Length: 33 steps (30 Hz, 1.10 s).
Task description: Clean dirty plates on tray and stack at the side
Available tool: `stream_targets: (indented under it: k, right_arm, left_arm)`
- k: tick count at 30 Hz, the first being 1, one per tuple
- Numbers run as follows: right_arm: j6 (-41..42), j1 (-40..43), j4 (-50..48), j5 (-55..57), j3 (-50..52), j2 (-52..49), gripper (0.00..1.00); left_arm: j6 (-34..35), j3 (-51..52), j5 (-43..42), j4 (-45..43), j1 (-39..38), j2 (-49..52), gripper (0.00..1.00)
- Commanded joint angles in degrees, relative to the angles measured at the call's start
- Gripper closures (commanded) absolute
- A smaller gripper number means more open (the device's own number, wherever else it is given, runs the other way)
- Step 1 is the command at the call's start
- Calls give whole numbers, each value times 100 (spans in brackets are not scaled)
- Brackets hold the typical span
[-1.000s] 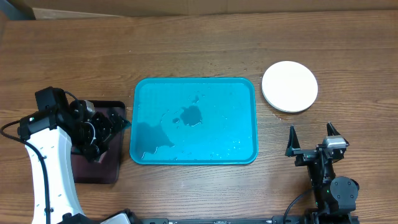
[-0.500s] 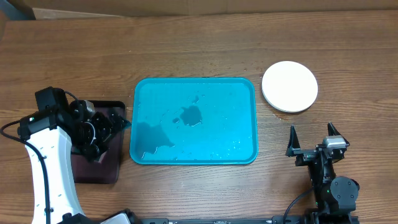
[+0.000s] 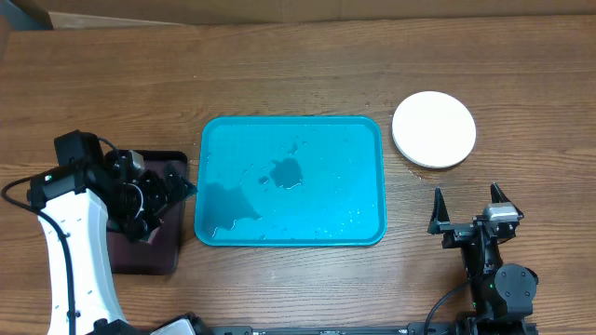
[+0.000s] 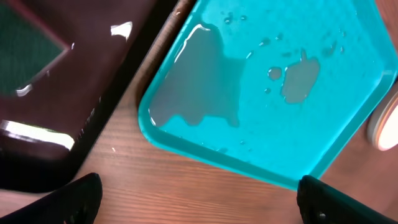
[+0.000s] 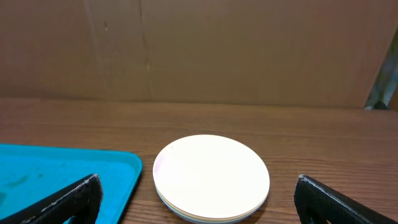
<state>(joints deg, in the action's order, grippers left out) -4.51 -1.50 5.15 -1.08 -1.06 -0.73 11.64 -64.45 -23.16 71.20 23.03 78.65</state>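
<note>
Right claw [image 3: 465,194] agape, plates [image 3: 434,129] ahead (stacked), tray [image 3: 345,167] leftward

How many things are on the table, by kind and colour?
Turquoise tray: 1
Maroon tray: 1
Plate stack, white on top, number of plates in it unclear: 1
Green cloth: 1
Total: 4
</note>
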Motion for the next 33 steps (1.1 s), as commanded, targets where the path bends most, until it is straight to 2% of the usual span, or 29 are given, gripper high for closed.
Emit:
stream_targets:
  k: [1,4,12,16,26,33]
  right_arm:
    - [-24,28,-31,39,59,57,0]
    - [-24,28,-31,39,59,57,0]
    - [-24,28,-31,39,59,57,0]
    - [-24,28,-31,39,59,57,0]
    - [-24,28,-33,39,59,57,0]
    - [-24,28,-31,39,59,57,0]
  left_arm:
    - [-1150,184,66,-365,-173,-361,0]
    - [-1419,702,68,-1003,-286,-994,0]
    - [-1425,2911,-164,-2962,-356,-3161,0]
    - [-1427,3703,-245,-3731,-356,-4076,0]
    - [-1314,4863,-240,-5449,-431,-5652,0]
    - [-1314,5617,-216,-6177,-660,-6905,0]
